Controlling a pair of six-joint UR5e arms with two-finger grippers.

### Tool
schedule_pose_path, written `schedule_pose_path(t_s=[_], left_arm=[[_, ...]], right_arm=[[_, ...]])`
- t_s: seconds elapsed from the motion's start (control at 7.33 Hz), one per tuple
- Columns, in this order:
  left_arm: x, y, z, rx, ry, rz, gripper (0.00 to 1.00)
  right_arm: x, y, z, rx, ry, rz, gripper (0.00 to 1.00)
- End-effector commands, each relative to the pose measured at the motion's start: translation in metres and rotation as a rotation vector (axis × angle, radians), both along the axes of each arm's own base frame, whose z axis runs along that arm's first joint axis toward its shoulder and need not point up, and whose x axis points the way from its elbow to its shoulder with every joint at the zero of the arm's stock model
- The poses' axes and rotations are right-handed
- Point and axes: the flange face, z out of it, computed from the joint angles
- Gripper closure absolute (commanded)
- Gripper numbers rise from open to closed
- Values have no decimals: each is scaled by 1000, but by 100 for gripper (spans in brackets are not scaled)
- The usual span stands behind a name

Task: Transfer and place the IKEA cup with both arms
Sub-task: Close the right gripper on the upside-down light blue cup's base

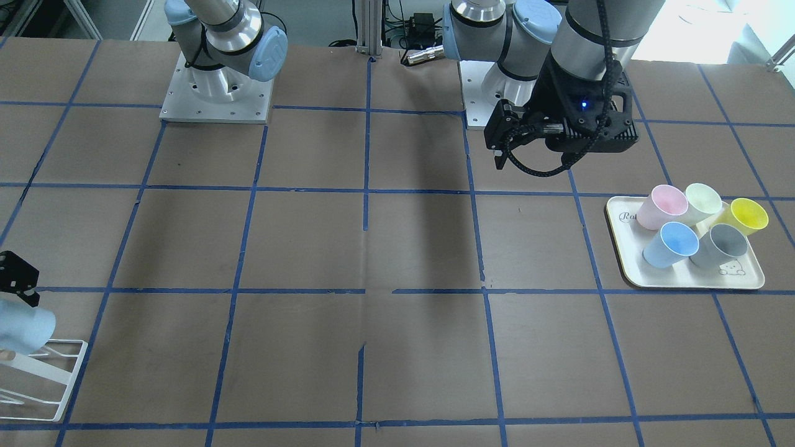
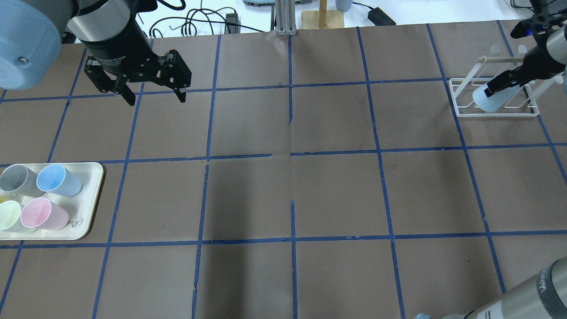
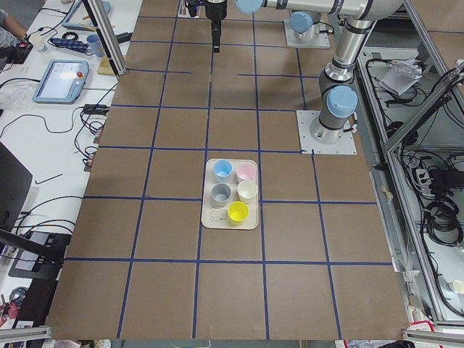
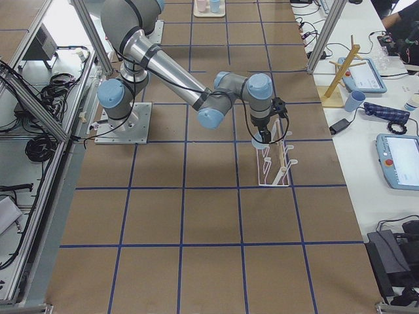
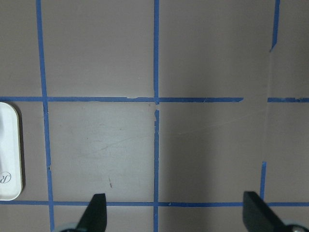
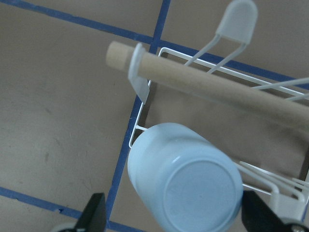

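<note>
A pale light-blue IKEA cup [image 6: 183, 181] hangs upside down on the white wire rack [image 2: 496, 113], base towards the right wrist camera. My right gripper [image 6: 176, 215] is open, with its fingers on either side of the cup; a clear gap shows at the left finger. The overhead view shows the gripper [image 2: 509, 82] just above the cup [image 2: 487, 99]. My left gripper [image 2: 153, 95] [image 1: 500, 149] is open and empty, high over the bare table near the robot's base. A second blue cup [image 2: 57, 179] lies on the cream tray [image 2: 91, 199].
The tray [image 1: 627, 264] also holds pink [image 1: 661, 207], pale green [image 1: 702, 200], yellow [image 1: 745, 215] and grey [image 1: 720, 244] cups. The rack has a wooden rod [image 6: 217, 82] and wire pegs. Blue tape lines grid the brown table.
</note>
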Motion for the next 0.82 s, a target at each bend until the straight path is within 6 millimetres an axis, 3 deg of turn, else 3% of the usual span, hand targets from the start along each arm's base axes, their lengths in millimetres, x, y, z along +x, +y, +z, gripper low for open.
schedule_pose_path(t_s=[0.0, 0.68], left_arm=[[0, 1, 1, -2, 0, -3, 0], [1, 1, 1, -2, 0, -6, 0]], right_arm=[[-4, -6, -10, -16, 14, -1, 0], [-1, -5, -3, -30, 6, 0, 2]])
